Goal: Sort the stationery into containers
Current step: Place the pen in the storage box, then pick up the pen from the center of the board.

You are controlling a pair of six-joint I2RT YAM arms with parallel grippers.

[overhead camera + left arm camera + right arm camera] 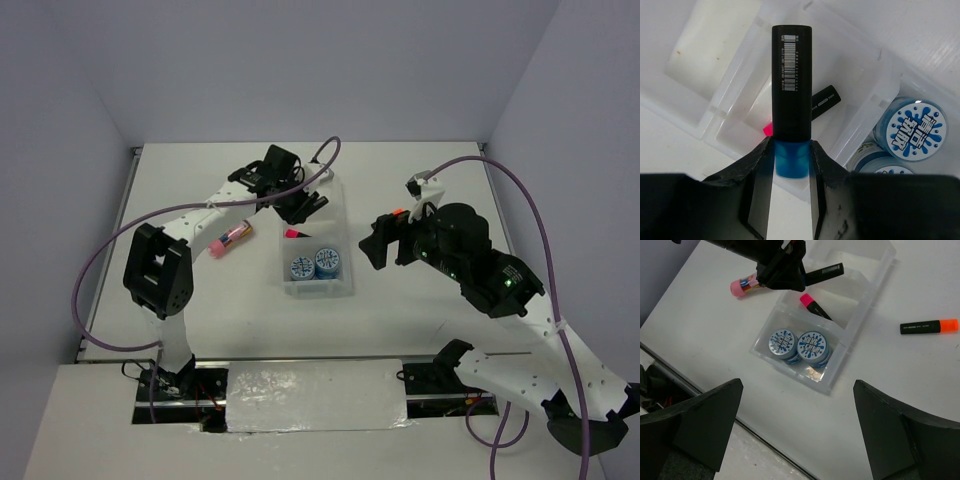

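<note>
Blue-capped black marker [791,85] pinched at its cap by left gripper [791,152], held over clear plastic tray [870,297]. Pink-capped black marker [815,307] lying in middle compartment, two blue-and-white rolls [782,342] in near one. Orange-capped marker [929,327] and pink tube [745,284] flanking tray. Right gripper [797,390] spread wide, empty.

Looking down past the right gripper [797,390], dark fingers [700,420] set wide apart. Straight ahead of the gap, on the white tabletop [900,360]: a clear tray [837,367] of three compartments. Nearest the fingers, two blue-and-white rolls [783,341] side by side, touching. In the middle compartment, a pink-capped marker [815,307], lying slantwise. Beyond that, above the tray, the left gripper [782,267] clamped on a black marker [825,272]. Farther off to the left, a pink tube [742,284] flat on the tabletop. Ahead of the right finger, apart from the tray, an orange-capped marker [929,326].
</note>
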